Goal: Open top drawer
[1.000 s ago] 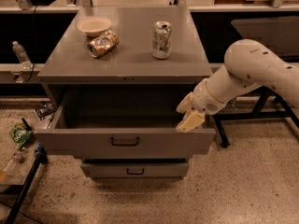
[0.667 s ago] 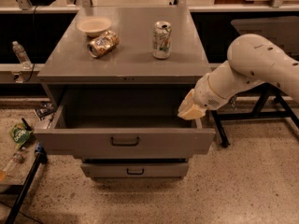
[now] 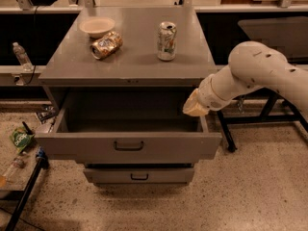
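The top drawer [image 3: 86, 147] is a wide grey metal drawer with a small dark bar handle [image 3: 128, 146] mid-front. It stands pulled out from the grey cabinet, and its deep box shows empty. My gripper [image 3: 194, 106] is at the end of the white arm [image 3: 255, 73], above the drawer's right rear corner, next to the cabinet's right side. It holds nothing that I can see.
On the cabinet top [image 3: 139, 57] stand a white bowl [image 3: 96, 26], a can lying on its side [image 3: 106, 44] and an upright can [image 3: 166, 41]. A narrower lower drawer [image 3: 139, 175] sits shut below. Litter and a green packet [image 3: 20, 139] lie on the floor at left. A dark table leg [image 3: 226, 134] stands at right.
My gripper has moved back toward the cabinet, from the drawer's right front wall to beside the cabinet's edge. The drawer has stayed open.
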Controlling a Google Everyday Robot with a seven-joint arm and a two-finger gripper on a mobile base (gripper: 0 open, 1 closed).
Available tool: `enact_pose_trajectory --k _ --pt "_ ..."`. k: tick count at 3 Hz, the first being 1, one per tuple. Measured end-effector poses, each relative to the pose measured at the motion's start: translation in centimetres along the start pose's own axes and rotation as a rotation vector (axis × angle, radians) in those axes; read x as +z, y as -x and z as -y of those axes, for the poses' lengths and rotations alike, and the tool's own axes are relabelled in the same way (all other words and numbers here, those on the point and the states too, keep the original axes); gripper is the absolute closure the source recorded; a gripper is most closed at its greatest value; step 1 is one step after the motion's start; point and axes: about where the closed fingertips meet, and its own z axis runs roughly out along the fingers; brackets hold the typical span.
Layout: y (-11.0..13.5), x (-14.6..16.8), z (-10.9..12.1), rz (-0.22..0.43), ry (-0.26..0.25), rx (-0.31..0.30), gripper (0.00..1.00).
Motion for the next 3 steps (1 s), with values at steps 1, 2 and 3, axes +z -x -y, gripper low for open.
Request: enact_pose_trajectory --k 1,2,3 --pt "-0.6 2.7 1.1 -0.001 -0.019 -0.012 1.00" --pt "-1.0 5.5 1.4 -0.006 -0.015 -0.016 1.00" --pt "-1.9 8.8 0.9 -0.002 0.035 0.007 1.00"
